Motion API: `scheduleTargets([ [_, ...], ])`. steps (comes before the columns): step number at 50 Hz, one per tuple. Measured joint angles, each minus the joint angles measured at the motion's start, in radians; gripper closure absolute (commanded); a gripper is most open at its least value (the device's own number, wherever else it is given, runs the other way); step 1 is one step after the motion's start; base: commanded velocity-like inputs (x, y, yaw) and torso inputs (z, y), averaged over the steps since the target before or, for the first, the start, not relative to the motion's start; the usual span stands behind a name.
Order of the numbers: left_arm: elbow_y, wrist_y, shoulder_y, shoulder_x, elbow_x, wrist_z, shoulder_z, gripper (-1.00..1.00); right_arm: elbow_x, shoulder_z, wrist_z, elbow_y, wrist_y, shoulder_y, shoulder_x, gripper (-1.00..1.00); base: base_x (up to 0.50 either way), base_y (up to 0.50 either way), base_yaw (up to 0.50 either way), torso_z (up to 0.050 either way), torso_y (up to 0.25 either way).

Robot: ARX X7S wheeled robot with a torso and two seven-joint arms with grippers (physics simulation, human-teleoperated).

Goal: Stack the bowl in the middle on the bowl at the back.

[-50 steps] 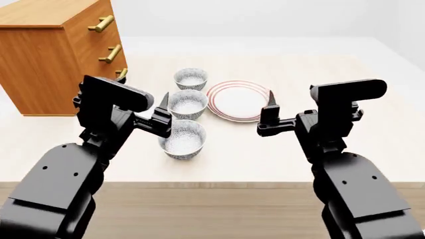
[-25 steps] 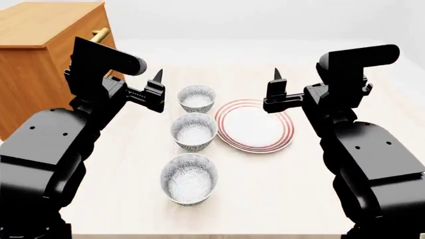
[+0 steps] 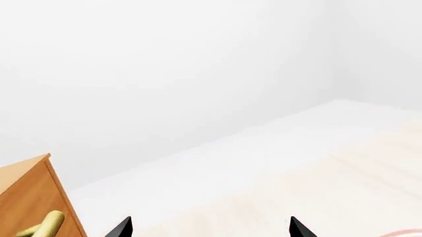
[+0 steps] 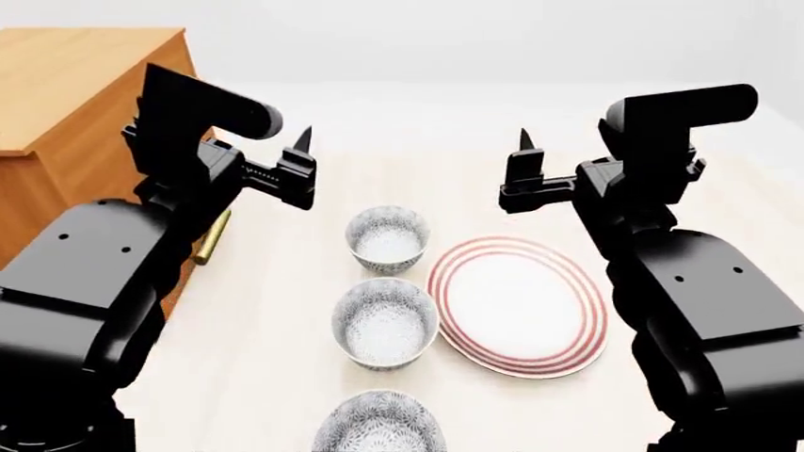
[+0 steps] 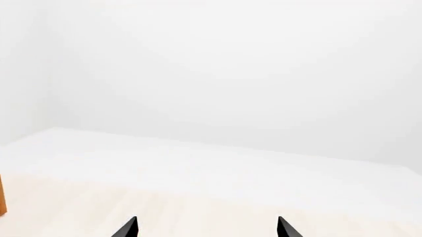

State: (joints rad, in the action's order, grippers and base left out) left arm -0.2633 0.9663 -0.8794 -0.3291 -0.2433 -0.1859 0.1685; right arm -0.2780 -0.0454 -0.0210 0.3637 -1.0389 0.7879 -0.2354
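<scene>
Both of our grippers are hanging in the air above the tabletop (image 4: 264,330), gripping nothing. We are seeing the left gripper (image 4: 301,169) over the left side and the right gripper (image 4: 522,174) over the right side, well apart. In each wrist view the two black fingertips (image 3: 122,227) are standing spread with bare table between them, so we are reading both sets of jaws as parted.

Nearest us, at the tabletop's front edge, a third bowl (image 4: 379,426) is sitting partly cut off. Behind it the bowl in the middle (image 4: 384,323) is resting upright, just beside the red-ringed plate (image 4: 518,305) on its right. Farther back, the bowl at the back (image 4: 388,237) is standing upright, near its neighbour but apart. At the far left corner a wooden dresser (image 4: 75,122) is standing.
</scene>
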Motion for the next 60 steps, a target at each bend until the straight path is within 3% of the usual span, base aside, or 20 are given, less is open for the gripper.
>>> scheduleTargets([
  [15, -0.03, 0.03, 0.005, -0.011, -0.003, 0.006, 0.015, -1.0, -0.004, 0.003, -0.01, -0.004, 0.015, -0.01, 0.002, -1.0, 0.0, 0.0, 0.0, 0.0, 0.0],
  [26, -0.053, 0.329, -0.041, 0.007, -0.081, 0.041, -0.002, -1.0, -0.008, 0.011, -0.032, 0.025, -0.016, -0.017, 0.0, -1.0, 0.0, 0.0, 0.0, 0.0, 0.0],
  [34, 0.051, 0.479, -0.095, -0.037, -0.484, 0.353, 0.0, -1.0, -0.014, 0.03, -0.059, 0.054, -0.074, -0.017, 0.002, -1.0, 0.0, 0.0, 0.0, 0.0, 0.0],
  [44, 0.177, 0.548, -0.119, -0.088, -0.965, 0.739, 0.026, -1.0, -0.024, 0.048, -0.078, 0.074, -0.126, -0.016, 0.003, -1.0, 0.0, 0.0, 0.0, 0.0, 0.0],
  [51, 0.23, 0.556, -0.122, -0.106, -1.165, 0.904, 0.052, -1.0, -0.029, 0.055, -0.085, 0.078, -0.143, -0.018, 0.003, -1.0, 0.0, 0.0, 0.0, 0.0, 0.0],
  [60, 0.264, 0.547, -0.119, -0.118, -1.306, 1.018, 0.085, -1.0, -0.035, 0.061, -0.091, 0.08, -0.148, -0.025, 0.002, -1.0, 0.0, 0.0, 0.0, 0.0, 0.0],
])
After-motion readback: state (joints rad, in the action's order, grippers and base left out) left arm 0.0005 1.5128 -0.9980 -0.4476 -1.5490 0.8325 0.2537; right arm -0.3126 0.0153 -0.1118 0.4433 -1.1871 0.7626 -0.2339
